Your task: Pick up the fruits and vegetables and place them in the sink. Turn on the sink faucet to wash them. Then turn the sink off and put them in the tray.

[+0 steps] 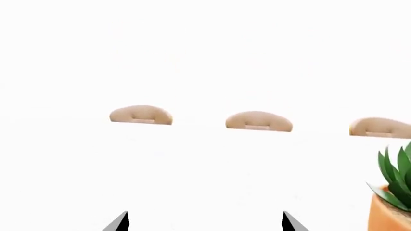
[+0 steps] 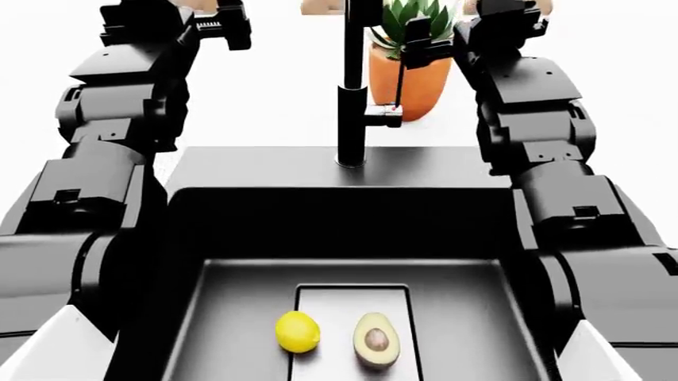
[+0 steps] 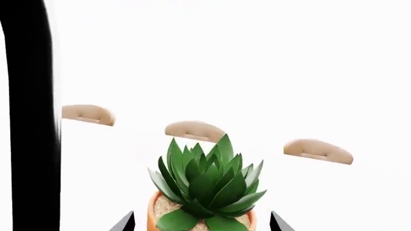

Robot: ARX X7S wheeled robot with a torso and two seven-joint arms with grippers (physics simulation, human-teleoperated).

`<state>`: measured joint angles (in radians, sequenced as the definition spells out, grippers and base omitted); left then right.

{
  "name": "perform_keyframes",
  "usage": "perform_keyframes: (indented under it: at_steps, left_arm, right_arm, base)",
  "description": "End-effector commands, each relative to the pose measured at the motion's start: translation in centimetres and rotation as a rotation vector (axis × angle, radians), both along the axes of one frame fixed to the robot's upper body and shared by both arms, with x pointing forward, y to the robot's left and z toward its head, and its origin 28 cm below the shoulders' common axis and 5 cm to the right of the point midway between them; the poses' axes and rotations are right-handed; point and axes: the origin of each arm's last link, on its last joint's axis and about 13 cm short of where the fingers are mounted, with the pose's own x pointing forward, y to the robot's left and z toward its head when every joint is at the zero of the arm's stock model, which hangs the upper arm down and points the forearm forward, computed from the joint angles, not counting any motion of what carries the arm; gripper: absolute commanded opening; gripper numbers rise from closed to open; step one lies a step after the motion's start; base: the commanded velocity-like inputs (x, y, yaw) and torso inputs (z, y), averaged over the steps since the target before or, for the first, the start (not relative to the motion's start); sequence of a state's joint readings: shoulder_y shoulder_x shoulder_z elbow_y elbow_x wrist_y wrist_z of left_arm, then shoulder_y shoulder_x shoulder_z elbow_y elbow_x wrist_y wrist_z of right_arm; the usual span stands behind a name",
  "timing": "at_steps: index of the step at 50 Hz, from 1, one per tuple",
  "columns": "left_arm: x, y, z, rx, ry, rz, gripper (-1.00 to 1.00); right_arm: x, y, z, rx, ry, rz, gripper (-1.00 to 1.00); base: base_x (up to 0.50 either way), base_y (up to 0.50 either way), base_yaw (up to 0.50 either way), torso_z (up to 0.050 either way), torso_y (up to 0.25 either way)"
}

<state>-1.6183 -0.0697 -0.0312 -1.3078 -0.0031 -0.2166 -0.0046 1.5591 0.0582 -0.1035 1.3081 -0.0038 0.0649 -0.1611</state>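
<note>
My left gripper (image 2: 206,28) is up high at the far left, over the white bench; in its wrist view both fingertips sit wide apart with nothing between them. Down in the sink (image 2: 445,230), deep and matte black, I see the lemon (image 2: 298,331), small and bright yellow, at the drain plate's (image 2: 353,302) left edge. Just beside it lies the avocado (image 2: 376,340), halved, pale green flesh up, brown pit showing. The faucet (image 2: 353,87), a slim black post with a side lever, rises from the far rim. My right gripper (image 2: 415,44) hangs near the potted succulent (image 3: 207,185), fingers spread wide, empty.
</note>
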Motion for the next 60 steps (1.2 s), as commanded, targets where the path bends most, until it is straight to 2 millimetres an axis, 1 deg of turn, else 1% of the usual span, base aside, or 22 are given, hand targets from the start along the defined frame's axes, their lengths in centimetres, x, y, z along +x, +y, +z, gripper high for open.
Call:
perform_keyframes:
  at_steps: [1,7,8,9,10,11,12,13,14,15,20,27,29,30,31,32,35,36,41,47,52,60]
  left_arm:
    - [0.0,0.1,0.3,-0.003,-0.011,0.003,1.00]
    - [-0.2,0.5,1.2,0.021,0.002,-0.095,1.00]
    - [-0.8,1.4,2.2,0.055,0.031,-0.170,1.00]
    - [-1.4,2.2,-0.7,0.056,0.147,-0.214,1.00]
    - [-2.3,2.7,-0.8,0.056,0.197,-0.241,1.00]
    - [-3.5,2.9,0.2,0.063,0.220,-0.258,1.00]
    - [-4.8,2.8,1.7,0.078,0.207,-0.270,1.00]
    - [-6.1,2.6,3.7,0.122,0.098,-0.281,1.00]
    - [-6.8,2.6,4.6,0.144,0.050,-0.288,1.00]
    - [-7.0,2.6,4.7,0.141,0.056,-0.299,1.00]
    - [-8.6,2.6,4.8,0.199,0.071,-0.413,1.00]
    - [-12.9,2.8,4.9,0.378,0.137,-0.624,1.00]
    - [-14.3,2.9,4.5,0.438,0.165,-0.669,1.00]
    - [-15.1,2.9,4.3,0.465,0.178,-0.696,1.00]
    - [-15.9,2.9,4.2,0.484,0.193,-0.727,1.00]
    - [-16.4,2.9,4.1,0.503,0.204,-0.749,1.00]
    - [-17.5,2.9,3.2,0.549,0.247,-0.824,1.00]
    - [-18.0,2.8,2.9,0.568,0.263,-0.854,1.00]
    - [-19.9,2.6,0.7,0.616,0.359,-0.959,1.00]
    - [-21.5,2.4,-0.1,0.613,0.362,-1.020,1.00]
    - [-21.4,2.4,-0.4,0.612,0.358,-1.030,1.00]
    - [-20.9,2.7,0.0,0.619,0.346,-1.013,1.00]
  right_arm:
    - [-0.1,-0.9,1.6,-0.006,-0.033,-0.029,1.00]
    - [-0.5,-2.1,4.0,-0.088,-0.007,-0.062,1.00]
    - [-1.4,-4.3,5.1,-0.177,0.041,-0.053,1.00]
    - [-2.2,-7.0,2.0,-0.223,0.192,-0.052,1.00]
    - [-3.5,-8.4,2.3,-0.250,0.254,-0.062,1.00]
    - [-4.9,-9.0,3.6,-0.263,0.280,-0.072,1.00]
    - [-6.4,-8.9,5.1,-0.269,0.291,-0.084,1.00]
    - [-8.0,-8.5,6.5,-0.270,0.294,-0.097,1.00]
    - [-9.6,-7.8,7.9,-0.289,0.242,-0.094,1.00]
    - [-10.9,-7.1,9.2,-0.331,0.153,-0.077,1.00]
    - [-12.7,-7.1,9.8,-0.436,0.198,-0.031,1.00]
    - [-17.9,-5.7,11.0,-0.624,0.300,0.163,1.00]
    - [-18.5,-5.9,10.7,-0.672,0.343,0.232,1.00]
    - [-19.4,-6.7,11.4,-0.693,0.310,0.153,1.00]
    - [-20.8,-7.5,12.9,-0.705,0.252,0.054,1.00]
    - [-21.2,-7.3,13.4,-0.713,0.222,0.013,1.00]
    - [-21.8,-5.2,12.3,-0.744,0.170,-0.011,1.00]
    - [-22.0,-4.4,11.4,-0.767,0.203,0.069,1.00]
    - [-24.5,-0.9,7.1,-0.836,0.531,0.723,1.00]
    - [-25.3,0.4,5.0,-0.850,0.571,0.875,1.00]
    - [-25.5,0.7,3.4,-0.832,0.607,0.928,1.00]
    - [-25.3,0.9,2.5,-0.817,0.641,0.946,1.00]
  base:
    - [0.00,0.00,0.00,0.000,0.000]
    - [0.00,0.00,0.00,0.000,0.000]
    - [0.00,0.00,0.00,0.000,0.000]
    - [0.00,0.00,0.00,0.000,0.000]
    - [0.00,0.00,0.00,0.000,0.000]
    - [0.00,0.00,0.00,0.000,0.000]
    - [0.00,0.00,0.00,0.000,0.000]
    - [0.00,0.00,0.00,0.000,0.000]
    - [0.00,0.00,0.00,0.000,0.000]
    - [0.00,0.00,0.00,0.000,0.000]
    - [0.00,0.00,0.00,0.000,0.000]
    - [0.00,0.00,0.00,0.000,0.000]
    - [0.00,0.00,0.00,0.000,0.000]
    - [0.00,0.00,0.00,0.000,0.000]
    - [0.00,0.00,0.00,0.000,0.000]
    - [0.00,0.00,0.00,0.000,0.000]
    - [0.00,0.00,0.00,0.000,0.000]
    - [0.00,0.00,0.00,0.000,0.000]
    - [0.00,0.00,0.00,0.000,0.000]
    - [0.00,0.00,0.00,0.000,0.000]
    - [0.00,0.00,0.00,0.000,0.000]
    - [0.00,0.00,0.00,0.000,0.000]
